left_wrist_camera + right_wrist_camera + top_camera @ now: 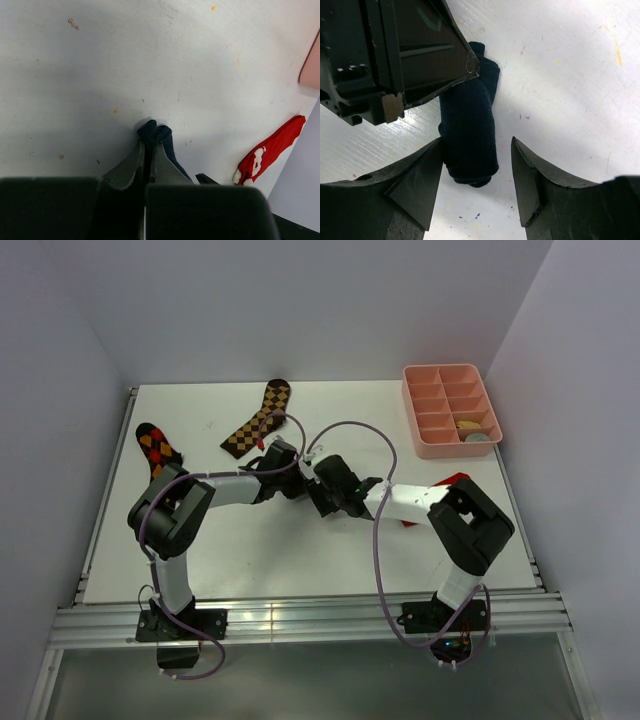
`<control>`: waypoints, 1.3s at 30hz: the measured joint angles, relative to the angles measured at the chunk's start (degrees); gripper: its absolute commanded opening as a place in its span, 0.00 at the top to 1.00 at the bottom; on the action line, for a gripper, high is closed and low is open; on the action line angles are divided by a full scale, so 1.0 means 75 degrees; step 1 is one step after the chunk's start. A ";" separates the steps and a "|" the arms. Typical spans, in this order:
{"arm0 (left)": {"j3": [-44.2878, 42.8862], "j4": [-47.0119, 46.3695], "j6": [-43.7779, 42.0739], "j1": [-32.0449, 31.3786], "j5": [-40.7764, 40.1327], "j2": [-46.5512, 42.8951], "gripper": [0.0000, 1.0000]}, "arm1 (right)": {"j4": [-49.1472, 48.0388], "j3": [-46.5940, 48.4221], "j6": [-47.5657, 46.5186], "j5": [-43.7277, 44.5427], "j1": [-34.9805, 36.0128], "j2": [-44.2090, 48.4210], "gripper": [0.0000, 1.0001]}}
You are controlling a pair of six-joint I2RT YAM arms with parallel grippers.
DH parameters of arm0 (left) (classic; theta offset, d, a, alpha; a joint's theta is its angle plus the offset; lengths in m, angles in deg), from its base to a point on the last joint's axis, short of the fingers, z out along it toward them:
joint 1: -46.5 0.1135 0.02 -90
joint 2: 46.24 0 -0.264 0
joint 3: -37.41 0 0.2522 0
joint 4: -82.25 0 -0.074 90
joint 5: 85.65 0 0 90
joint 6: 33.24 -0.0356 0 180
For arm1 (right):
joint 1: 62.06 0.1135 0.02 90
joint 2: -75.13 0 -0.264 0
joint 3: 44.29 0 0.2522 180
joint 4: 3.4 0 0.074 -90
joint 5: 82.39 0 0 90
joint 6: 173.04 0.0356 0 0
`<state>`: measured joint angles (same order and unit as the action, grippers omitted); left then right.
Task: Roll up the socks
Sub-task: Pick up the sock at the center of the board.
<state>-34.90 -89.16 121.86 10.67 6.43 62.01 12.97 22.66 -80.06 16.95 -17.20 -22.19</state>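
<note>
Top view: both arms meet at mid-tabletop [260, 540], covering the work.

Left wrist view: left fingers [131, 162] clenched on one end of the navy sock [154, 131], which lies on the tabletop.

Right wrist view: right fingers [417, 182] spread wide, straddling the sock's other, bunched end without gripping it.

Handling, judged: light, soft, limp, quick to unroll. Best pinched across the rolled bulk.
</note>
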 measured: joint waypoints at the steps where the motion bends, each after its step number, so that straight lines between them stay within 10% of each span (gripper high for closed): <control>1: 0.0000 0.0006 0.0000 0.0000 0.0000 0.0000 1.00 | -0.0009 -0.0003 -0.0015 -0.0006 0.0000 0.0000 0.37; 25: -0.0044 0.0140 0.0012 0.0090 0.0108 0.0000 1.00 | -0.0341 0.0181 -0.0166 -0.0073 0.0189 -0.0638 0.39; 34: -0.0044 0.0152 0.0020 0.0184 0.0146 0.0000 0.99 | -0.0350 0.0393 -0.0055 0.0259 0.0274 -0.0874 0.82; 39: 0.0000 0.0154 0.0058 0.0192 0.0087 -0.0061 0.79 | -0.0338 0.0411 -0.0026 0.0420 0.0306 -0.0895 1.00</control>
<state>-34.90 -88.00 122.30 12.11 7.09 61.55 10.43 25.74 -80.25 20.10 -14.90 -28.90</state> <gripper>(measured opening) 0.143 0.071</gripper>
